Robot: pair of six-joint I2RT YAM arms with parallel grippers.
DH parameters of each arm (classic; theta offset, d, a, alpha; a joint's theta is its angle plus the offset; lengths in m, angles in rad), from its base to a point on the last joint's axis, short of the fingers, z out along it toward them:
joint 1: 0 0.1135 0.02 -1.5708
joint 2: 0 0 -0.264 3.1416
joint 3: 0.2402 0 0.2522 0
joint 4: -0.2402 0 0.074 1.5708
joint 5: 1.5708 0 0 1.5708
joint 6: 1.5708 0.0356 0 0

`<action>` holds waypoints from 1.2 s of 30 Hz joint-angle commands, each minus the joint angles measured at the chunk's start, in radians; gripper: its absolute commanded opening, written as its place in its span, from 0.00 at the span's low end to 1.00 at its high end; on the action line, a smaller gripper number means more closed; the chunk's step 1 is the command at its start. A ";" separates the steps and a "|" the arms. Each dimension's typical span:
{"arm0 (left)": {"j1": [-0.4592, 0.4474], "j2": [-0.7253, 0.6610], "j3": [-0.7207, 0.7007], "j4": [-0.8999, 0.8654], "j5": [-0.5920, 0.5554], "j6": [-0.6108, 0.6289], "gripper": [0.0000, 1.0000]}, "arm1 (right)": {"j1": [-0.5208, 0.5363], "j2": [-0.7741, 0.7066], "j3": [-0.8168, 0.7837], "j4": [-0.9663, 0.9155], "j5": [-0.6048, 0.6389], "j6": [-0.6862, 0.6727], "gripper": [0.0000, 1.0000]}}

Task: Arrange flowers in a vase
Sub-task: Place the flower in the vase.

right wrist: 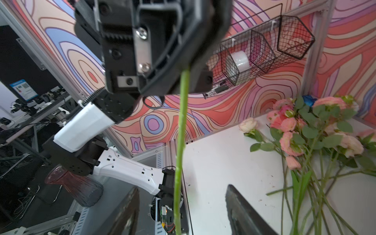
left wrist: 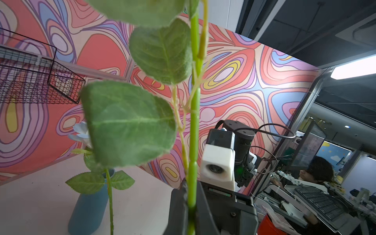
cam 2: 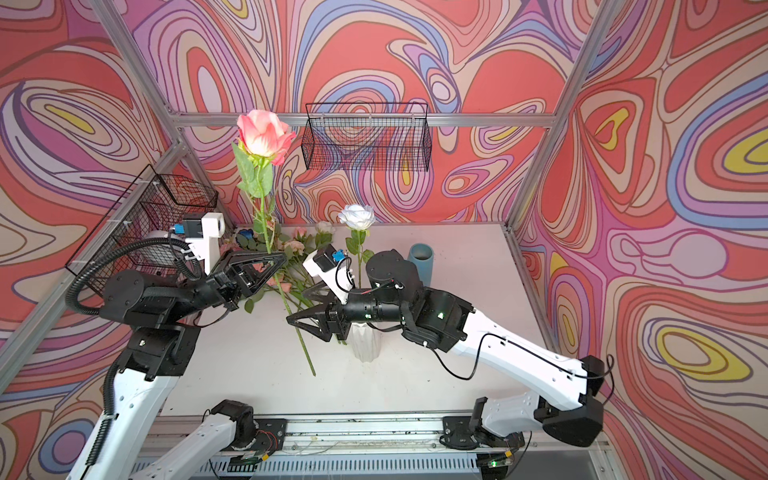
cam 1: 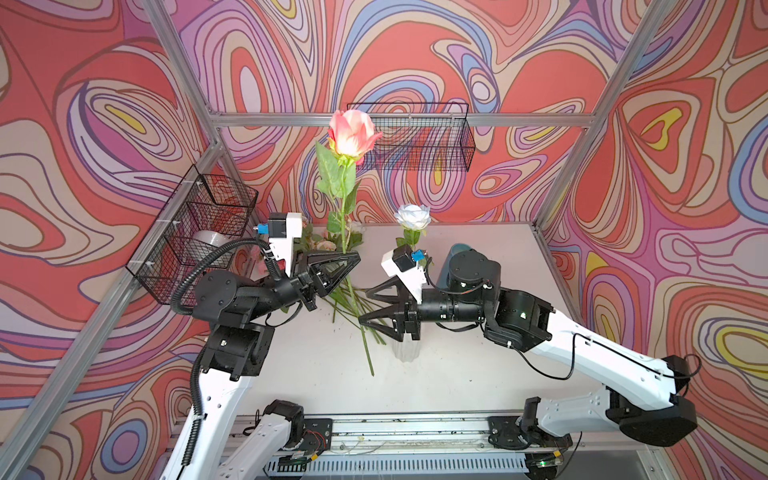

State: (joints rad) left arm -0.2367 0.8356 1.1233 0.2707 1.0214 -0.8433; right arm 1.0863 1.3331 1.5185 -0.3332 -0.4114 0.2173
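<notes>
swirl-patterned walls [cam 1: 415,50]; left gripper [cam 1: 353,257] pinches the pink rose [cam 1: 351,133] stem; at its five o'clock, right gripper [cam 1: 362,307] gapes around it: likely handover, closing next.

Bright, even, diffuse light filled the booth in both top views, leaving only faint, soft shadows on the matte white tabletop [cam 1: 457,374]. The tall pink-and-cream artificial rose [cam 1: 351,133] glared almost white at its centre. Wide lenses stretched the swirl-patterned walls [cam 1: 83,124] toward the edges. In the left wrist view, big green fabric leaves [left wrist: 126,124] close to the lens were soft, and a rectangular ceiling lamp [left wrist: 354,70] was blown out. In the right wrist view, the thin green stem [right wrist: 181,132] blurred near the lens.
</notes>
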 commanded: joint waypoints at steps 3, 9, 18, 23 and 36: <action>-0.003 0.016 -0.023 0.281 0.091 -0.166 0.00 | 0.010 0.056 0.058 0.034 -0.049 -0.007 0.67; -0.004 0.057 -0.045 0.418 0.114 -0.270 0.15 | 0.009 0.052 0.044 0.077 -0.055 0.009 0.20; -0.004 0.008 -0.071 0.251 -0.027 -0.150 1.00 | 0.010 -0.117 -0.116 0.151 0.212 0.004 0.00; -0.004 -0.134 -0.096 -0.153 -0.357 0.151 1.00 | 0.011 -0.263 -0.241 0.198 0.514 -0.068 0.00; -0.004 -0.263 -0.249 -0.309 -0.608 0.219 1.00 | 0.011 -0.277 -0.324 0.335 0.783 -0.267 0.00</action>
State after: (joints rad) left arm -0.2367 0.5781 0.8787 0.0143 0.4545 -0.6529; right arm 1.0939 1.0389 1.2083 -0.0444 0.2981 0.0082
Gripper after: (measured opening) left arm 0.998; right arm 0.054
